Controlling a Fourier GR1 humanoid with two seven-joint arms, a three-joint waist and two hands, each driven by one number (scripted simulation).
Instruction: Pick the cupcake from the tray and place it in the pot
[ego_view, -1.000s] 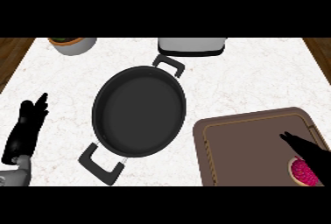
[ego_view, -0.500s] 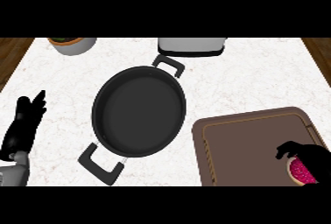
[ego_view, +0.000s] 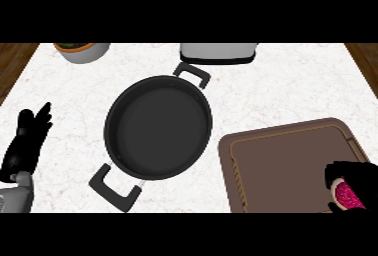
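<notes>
A black two-handled pot (ego_view: 159, 127) lies in the middle of the white counter, with nothing inside it. To its right sits a brown tray (ego_view: 284, 167). At the tray's right edge my right hand (ego_view: 351, 175) is curled round the cupcake (ego_view: 348, 196), of which only the pink frosting shows at the lower right. My left hand (ego_view: 26, 145) rests open at the left edge, fingers up, well apart from the pot.
A grey toaster-like appliance (ego_view: 218, 52) stands at the back, just beyond the pot's far handle. A bowl with green contents (ego_view: 81, 50) sits at the back left. Wooden floor shows past both counter corners.
My right hand has slid toward the lower right corner of the tray and its fingers have curled round the pink cupcake. The left hand barely moved.
</notes>
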